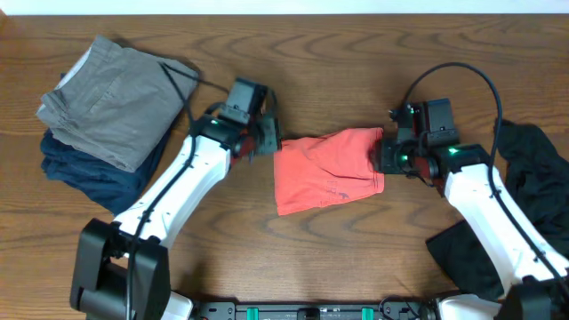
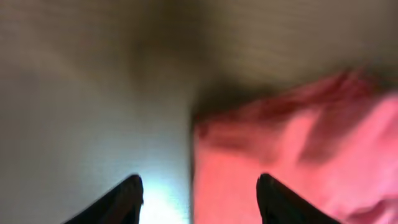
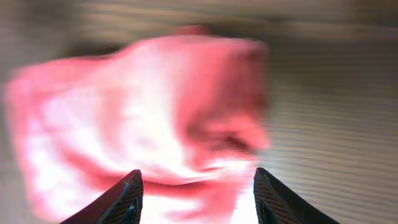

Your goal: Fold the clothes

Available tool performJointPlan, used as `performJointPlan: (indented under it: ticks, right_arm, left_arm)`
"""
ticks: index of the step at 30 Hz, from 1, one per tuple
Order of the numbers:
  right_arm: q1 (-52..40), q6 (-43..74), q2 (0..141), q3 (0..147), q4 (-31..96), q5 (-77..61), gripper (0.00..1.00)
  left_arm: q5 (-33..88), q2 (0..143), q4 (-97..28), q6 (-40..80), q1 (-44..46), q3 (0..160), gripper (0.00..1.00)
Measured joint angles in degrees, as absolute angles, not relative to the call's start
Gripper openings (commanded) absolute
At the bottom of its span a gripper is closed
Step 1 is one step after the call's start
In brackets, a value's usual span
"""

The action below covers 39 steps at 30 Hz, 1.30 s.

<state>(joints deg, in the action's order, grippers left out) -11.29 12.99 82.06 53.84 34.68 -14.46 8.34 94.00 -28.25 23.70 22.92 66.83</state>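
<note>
The coral-red T-shirt [image 1: 324,169] lies folded into a small bundle in the middle of the table. My left gripper [image 1: 270,142] hovers at the bundle's upper left corner. In the left wrist view the gripper [image 2: 199,185] is open, and the shirt's edge [image 2: 280,155] runs under the gap, with bare wood to its left. My right gripper [image 1: 380,158] is at the bundle's right edge. The right wrist view shows this gripper [image 3: 198,177] open just above the blurred red cloth [image 3: 137,118]. Neither gripper holds anything.
A folded grey-khaki garment [image 1: 111,98] lies on a navy one [image 1: 89,173] at the back left. A loose black garment [image 1: 533,169] is spread at the right edge, partly under the right arm. Bare wood table [image 1: 320,258] lies in front of the shirt.
</note>
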Motion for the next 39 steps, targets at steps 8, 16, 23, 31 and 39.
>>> performJointPlan:
  ticks: [8,16,23,31,39]
  right_arm:
    - [-19.49,14.57,84.31,53.49,36.32,-24.08,0.57]
    - [-21.1,15.44,91.83,50.81,35.57,-22.28,0.56]
    - [-21.1,15.99,97.01,50.28,35.55,-17.04,0.54]
    - [-17.69,16.36,97.25,50.65,29.58,0.36,0.69]
    - [-13.67,13.15,97.82,58.83,29.43,3.97,0.74]
  left_arm:
    - [11.27,100.14,-19.11,23.49,23.05,66.89,0.6]
    - [16.14,107.9,-23.86,23.49,23.59,66.85,0.56]
    - [17.52,108.4,-35.0,20.4,23.79,66.76,0.21]
    - [18.48,108.4,-51.03,21.3,24.45,65.58,0.15]
    - [17.74,108.25,-56.21,24.62,26.33,65.17,0.23]
